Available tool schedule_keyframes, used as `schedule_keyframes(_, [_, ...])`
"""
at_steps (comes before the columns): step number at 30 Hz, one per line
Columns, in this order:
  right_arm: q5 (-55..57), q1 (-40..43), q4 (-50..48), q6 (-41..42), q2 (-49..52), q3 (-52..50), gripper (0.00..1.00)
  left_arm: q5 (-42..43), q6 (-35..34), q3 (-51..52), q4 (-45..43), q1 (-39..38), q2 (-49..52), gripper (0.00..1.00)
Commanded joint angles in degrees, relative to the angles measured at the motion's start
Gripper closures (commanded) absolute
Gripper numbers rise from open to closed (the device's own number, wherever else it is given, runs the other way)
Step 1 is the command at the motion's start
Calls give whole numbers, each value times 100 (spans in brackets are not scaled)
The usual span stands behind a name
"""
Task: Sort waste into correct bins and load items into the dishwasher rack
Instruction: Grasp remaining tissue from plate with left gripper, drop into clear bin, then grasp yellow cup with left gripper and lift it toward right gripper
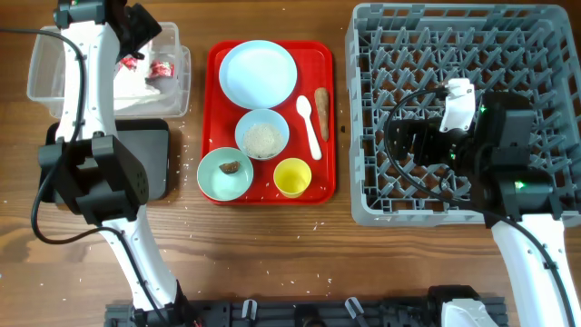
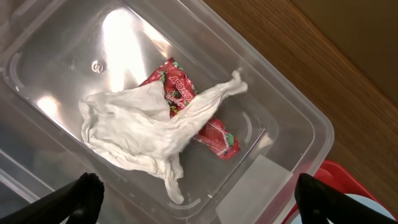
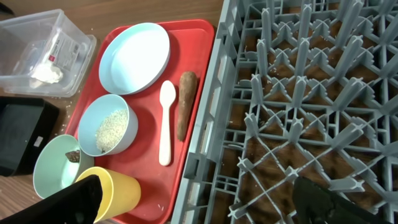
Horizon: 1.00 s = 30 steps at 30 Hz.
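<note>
Overhead | left arm (image 1: 86, 82) overlaps clear tub (image 1: 174, 89) | black tray (image 1: 156, 162) half hidden

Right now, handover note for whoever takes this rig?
Left gripper open, empty, over the clear plastic tub. Right gripper open, empty, over the grey plastic dishwasher rack; no dishes seen in it.
Done: crumpled white tissue and red-and-white wrapper scraps are in the tub.
Remaining, all on the flat red tray: white rice in the pale blue bowl, brown lump in the mint-green bowl, brown carrot-shaped stick to bin; pale blue round plate, bowls, yellow cup, white plastic spoon to rack.
</note>
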<state>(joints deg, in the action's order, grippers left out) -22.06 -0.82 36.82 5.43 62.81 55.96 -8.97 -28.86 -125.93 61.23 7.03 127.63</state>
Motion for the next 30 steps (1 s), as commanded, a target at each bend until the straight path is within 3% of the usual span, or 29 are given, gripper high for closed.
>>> schedule_keyframes(1, [-96,4,-28,101,55,111,0,855,793,35,186,-20,-170,0])
schedule_keyframes(5, [-96,4,-35,103,55,111,0,2284,817,35,1733,-24,-778,2])
schedule_keyframes(8, [-96,4,-33,98,55,111,0,2503,1687,35,3375,-393,-935,10])
schedule_keyframes(9, [-96,4,-35,114,55,111,0,2505,1897,85,3536,-632,-938,10])
schedule_keyframes(12, [-101,4,-35,280,55,111,0,2258,1853,579,3532,-1460,-1099,0])
schedule_keyframes(15, [-96,4,-11,374,55,111,0,1786,1139,1390,3206,-2159,-1298,0])
schedule_keyframes(20, [-96,4,-11,374,59,111,0,1788,782,3252,1917,-2988,-1873,14])
schedule_keyframes(23, [-96,4,-9,376,63,111,0,1517,730,4004,1185,-3416,-1873,43])
schedule_keyframes(30, [-96,4,-11,374,63,111,0,977,437,4435,767,-3442,-1873,48])
